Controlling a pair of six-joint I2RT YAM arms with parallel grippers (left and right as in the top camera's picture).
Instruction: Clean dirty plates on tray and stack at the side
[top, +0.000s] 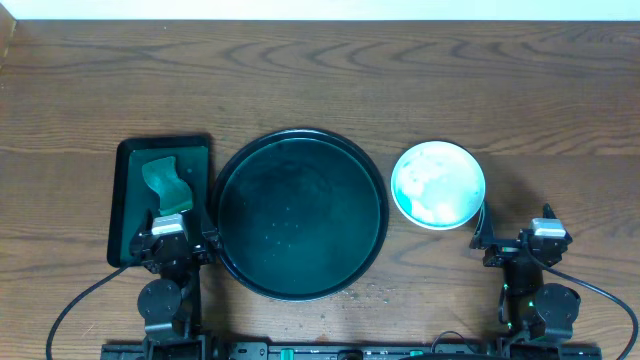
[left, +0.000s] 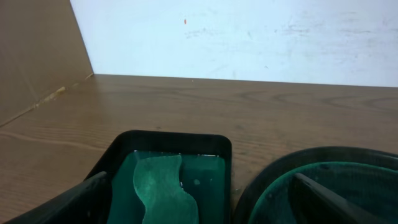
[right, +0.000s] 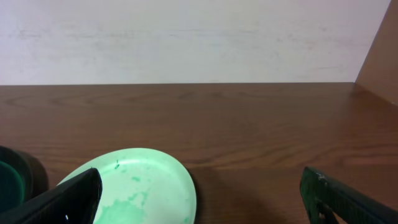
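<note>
The large round dark tray sits mid-table with nothing on it; its rim also shows in the left wrist view. A pale-mint plate with green smears stands on the table right of the tray, and also shows in the right wrist view. I cannot tell whether other plates lie under it. My left gripper is open and empty, at the near edges of the two trays. My right gripper is open and empty, just near and right of the plate.
A smaller rectangular dark green tray stands left of the round tray, with a wavy green sponge in it. Bare wooden table lies beyond. A white wall runs along the far edge.
</note>
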